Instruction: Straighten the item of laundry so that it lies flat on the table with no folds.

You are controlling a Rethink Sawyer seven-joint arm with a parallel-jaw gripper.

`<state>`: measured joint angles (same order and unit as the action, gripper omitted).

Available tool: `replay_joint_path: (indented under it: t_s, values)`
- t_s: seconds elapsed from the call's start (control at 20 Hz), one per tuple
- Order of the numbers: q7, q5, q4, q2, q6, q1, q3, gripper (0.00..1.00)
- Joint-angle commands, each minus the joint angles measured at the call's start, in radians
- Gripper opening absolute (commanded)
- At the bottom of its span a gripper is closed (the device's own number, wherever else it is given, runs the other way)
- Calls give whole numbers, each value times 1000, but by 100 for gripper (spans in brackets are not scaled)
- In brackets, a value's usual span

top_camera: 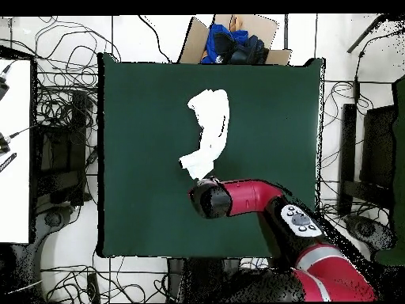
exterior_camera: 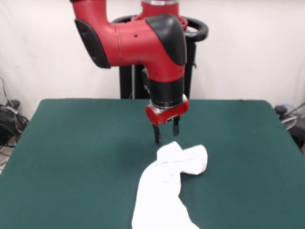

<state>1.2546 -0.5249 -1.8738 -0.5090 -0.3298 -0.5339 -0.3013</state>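
End effector poised, fingers apart, nothing held.
The shirt is seen bunched mid-bench, its long axis running away from the end effector, nearest end just beside it.

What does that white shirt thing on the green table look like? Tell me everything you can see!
The small white cloth shirt is bunched into a long, crumpled strip, not flat. Only plain white fabric shows, with no print clearly visible. One end is folded into a thick lump just below the red and black arm's open gripper, which hovers close above that end; whether it touches is unclear. From above, the strip bends slightly, lying near the middle of the dark green table, which it rests on.
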Motion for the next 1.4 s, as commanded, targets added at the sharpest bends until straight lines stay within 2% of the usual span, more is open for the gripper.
replay_joint_path:
  t_s: [0.05,0.3,0.7,1.1,1.4]
  values:
    - [119,-52,20,128,100,9,3,100]
    - [122,-63,43,186,144,13,26,100]
    - [128,-66,77,215,159,37,62,100]
    - [171,-79,44,163,316,53,82,100]
    - [160,-64,0,88,302,68,90,100]
